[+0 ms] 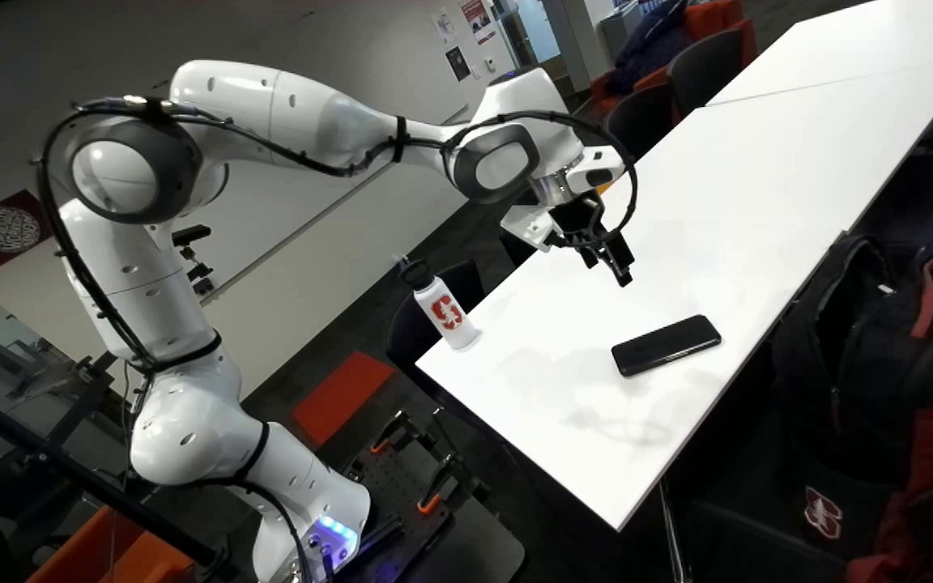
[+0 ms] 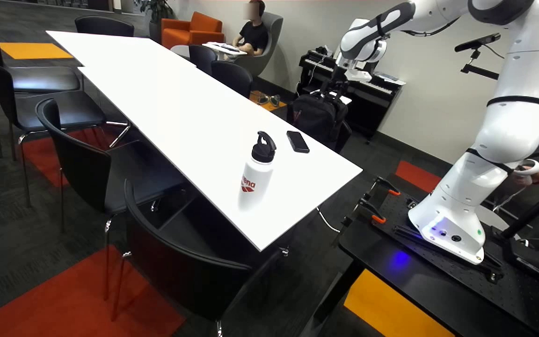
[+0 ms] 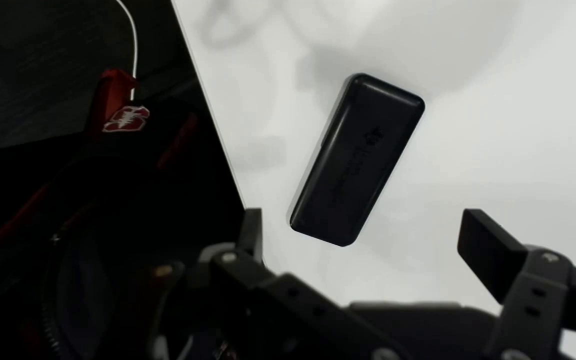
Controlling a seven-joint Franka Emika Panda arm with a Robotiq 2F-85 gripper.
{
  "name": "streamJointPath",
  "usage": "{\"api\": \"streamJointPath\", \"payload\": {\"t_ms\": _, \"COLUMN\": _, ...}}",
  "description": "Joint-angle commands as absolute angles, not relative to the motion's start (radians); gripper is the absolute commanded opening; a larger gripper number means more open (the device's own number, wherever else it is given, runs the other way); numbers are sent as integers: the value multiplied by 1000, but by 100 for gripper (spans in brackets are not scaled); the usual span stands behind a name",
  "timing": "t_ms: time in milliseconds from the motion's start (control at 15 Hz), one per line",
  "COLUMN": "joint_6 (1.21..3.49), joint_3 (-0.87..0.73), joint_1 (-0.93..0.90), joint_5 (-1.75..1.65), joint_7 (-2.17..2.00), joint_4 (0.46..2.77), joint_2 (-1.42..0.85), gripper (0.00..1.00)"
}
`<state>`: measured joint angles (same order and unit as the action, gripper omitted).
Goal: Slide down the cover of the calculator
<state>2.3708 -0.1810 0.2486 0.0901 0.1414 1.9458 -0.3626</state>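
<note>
Only the wrist view reveals faint marks (image 3: 357, 165) atop the calculator (image 3: 338, 205); the gripper (image 3: 362, 232) gapes wide, empty

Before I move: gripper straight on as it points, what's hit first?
Probably the calculator, lying ahead of the open gripper in the wrist view. Depth is unclear, though; the table right beside it could come first.

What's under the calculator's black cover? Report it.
Nothing beneath the cover can be seen: its dark, faintly marked top hides the face of the calculator. Around them, the white table shows.
</note>
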Motion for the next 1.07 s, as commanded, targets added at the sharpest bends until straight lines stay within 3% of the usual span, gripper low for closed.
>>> {"api": "streamJointPath", "payload": {"t_ms": 0, "joint_6": 2336, "joint_3": -158, "joint_1": 252, "joint_5": 138, "joint_7": 44, "joint_4": 1762, "joint_2": -543, "gripper": 100}}
{"api": "streamJointPath", "payload": {"t_ms": 1000, "joint_6": 2193, "joint_3": -140, "joint_1": 295, "joint_5": 170, "joint_7": -165, "joint_4": 1246, "joint_2": -1013, "gripper": 100}}
